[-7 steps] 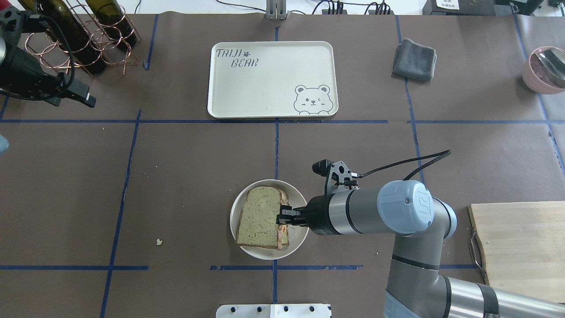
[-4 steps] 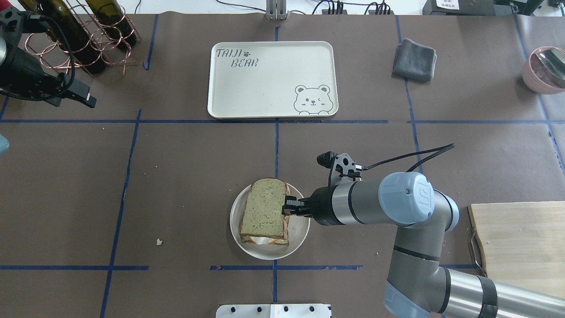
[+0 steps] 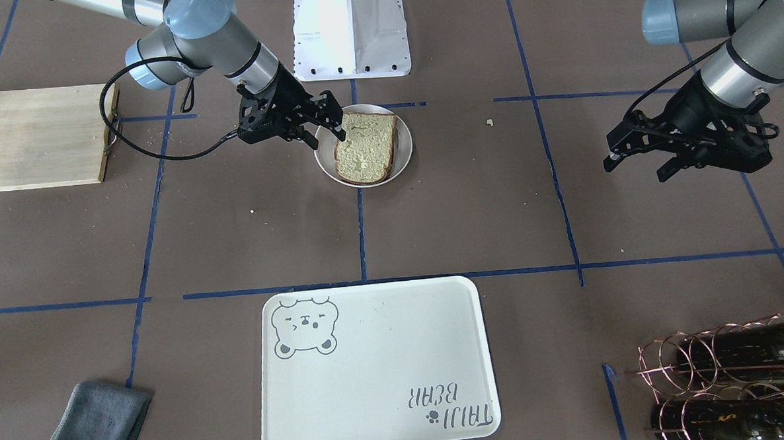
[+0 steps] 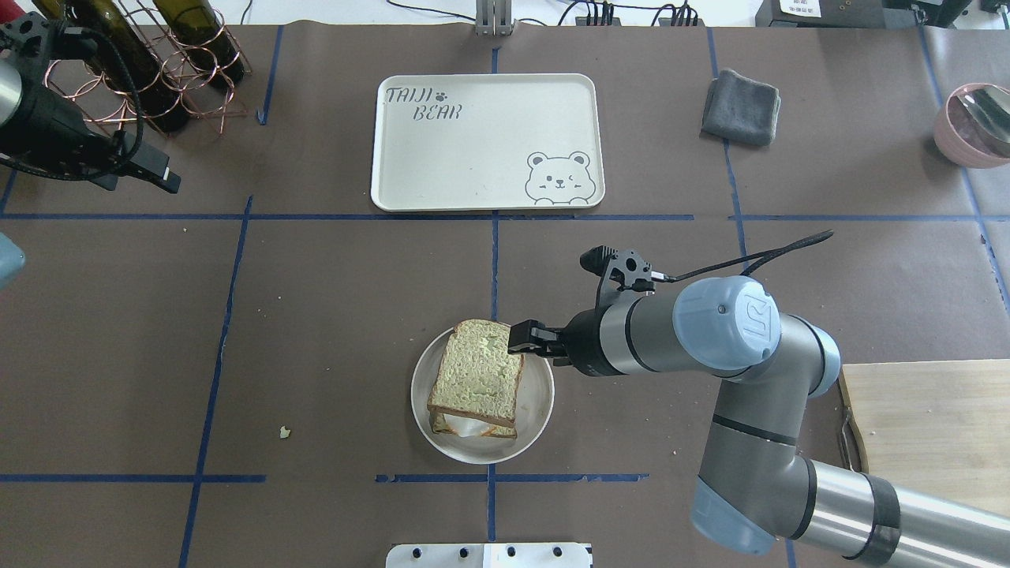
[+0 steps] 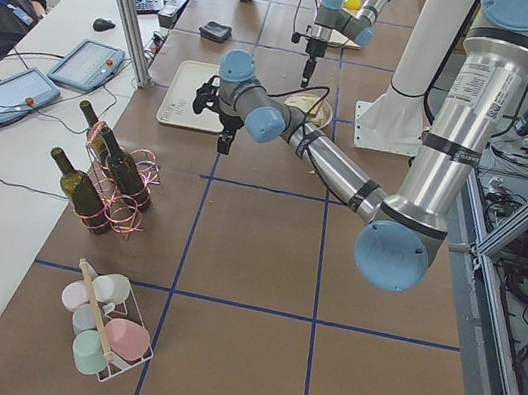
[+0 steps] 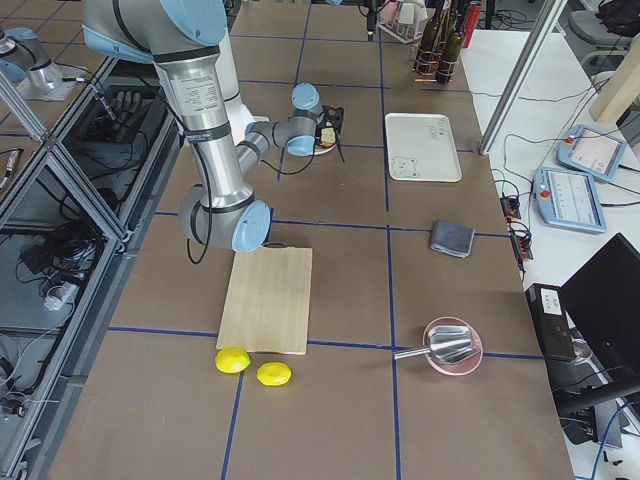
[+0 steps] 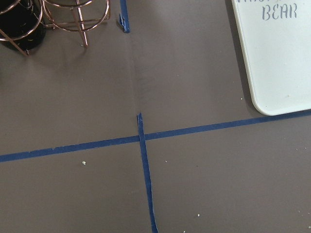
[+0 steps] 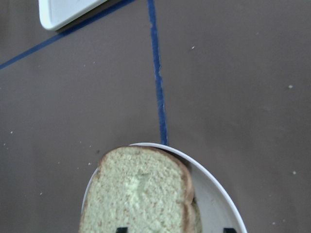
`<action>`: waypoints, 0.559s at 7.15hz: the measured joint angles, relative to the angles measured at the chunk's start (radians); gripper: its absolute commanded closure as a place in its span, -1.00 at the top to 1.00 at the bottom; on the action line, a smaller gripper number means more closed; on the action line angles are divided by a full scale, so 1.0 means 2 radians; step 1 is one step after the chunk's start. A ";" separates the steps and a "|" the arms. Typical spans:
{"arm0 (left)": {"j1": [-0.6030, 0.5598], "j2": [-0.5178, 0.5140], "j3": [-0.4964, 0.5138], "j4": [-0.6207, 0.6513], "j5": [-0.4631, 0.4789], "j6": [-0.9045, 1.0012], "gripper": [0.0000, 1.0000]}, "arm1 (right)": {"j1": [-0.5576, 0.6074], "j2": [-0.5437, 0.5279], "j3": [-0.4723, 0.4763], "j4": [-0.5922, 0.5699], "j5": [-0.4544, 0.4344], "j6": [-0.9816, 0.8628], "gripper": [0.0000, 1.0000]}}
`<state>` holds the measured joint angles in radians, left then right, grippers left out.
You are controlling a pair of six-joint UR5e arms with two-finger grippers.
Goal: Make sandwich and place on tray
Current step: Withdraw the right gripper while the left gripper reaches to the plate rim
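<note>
The right gripper pinches only one corner of the sandwich above the round plate, so the egg may slip out before the distant tray, while the left gripper hangs idle with fingers apart.

2 silver UR5e arms with pale blue joint caps

Each arm is brushed-metal tube with black rings at the joints; the right arm carries a "UR" logo on its blue cap, a black gripper, a black looping cable and a bracketed wrist camera.
</note>
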<state>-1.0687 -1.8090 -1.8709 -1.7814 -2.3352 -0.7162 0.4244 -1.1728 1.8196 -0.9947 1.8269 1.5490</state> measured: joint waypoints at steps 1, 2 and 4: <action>0.019 -0.007 -0.002 -0.003 0.012 -0.035 1.00 | 0.012 0.001 0.025 -0.077 0.001 -0.038 1.00; 0.048 -0.018 -0.007 -0.006 0.035 -0.085 1.00 | 0.024 0.002 0.050 -0.160 0.001 -0.089 1.00; 0.115 -0.038 -0.017 -0.011 0.086 -0.184 1.00 | 0.064 0.000 0.084 -0.276 0.019 -0.191 1.00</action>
<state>-0.8382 -1.8849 -1.9054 -1.8039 -2.1637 -1.0847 0.5523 -1.1726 1.9867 -1.5476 1.8640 1.1670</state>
